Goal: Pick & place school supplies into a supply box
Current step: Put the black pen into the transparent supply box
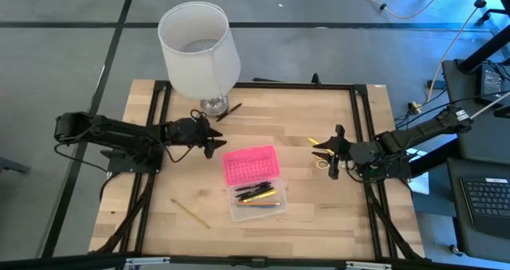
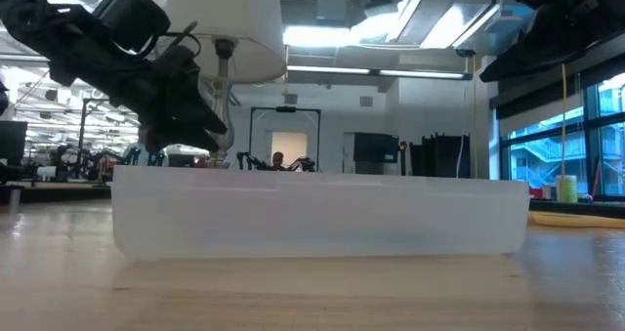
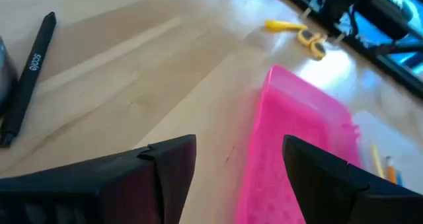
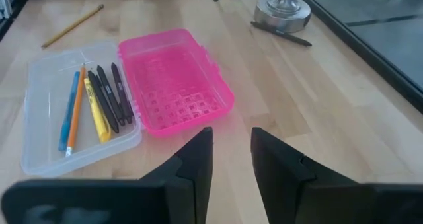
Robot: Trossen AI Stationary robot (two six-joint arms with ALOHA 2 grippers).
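Note:
The supply box (image 1: 255, 184) lies open mid-table, its pink lid (image 4: 175, 82) flat beside the clear base (image 4: 46, 128). Several pens and pencils (image 4: 92, 102) lie in the base. A tan pencil (image 1: 190, 213) lies on the table near the front left. A black pen (image 3: 26, 78) lies by the lamp's foot. The yellow-handled scissors (image 1: 320, 152) lie flat just under my right gripper's (image 1: 331, 152) fingertips; the right wrist view does not show them. My right gripper (image 4: 231, 151) is narrowly open and holds nothing. My left gripper (image 1: 212, 139) hovers open just left of the pink lid (image 3: 297, 138).
A white lampshade (image 1: 199, 51) on a metal foot (image 4: 283, 9) stands at the table's far edge, close behind my left gripper. Black frame rails (image 1: 362, 142) run along both sides of the table. Bare wood shows between the box and the scissors.

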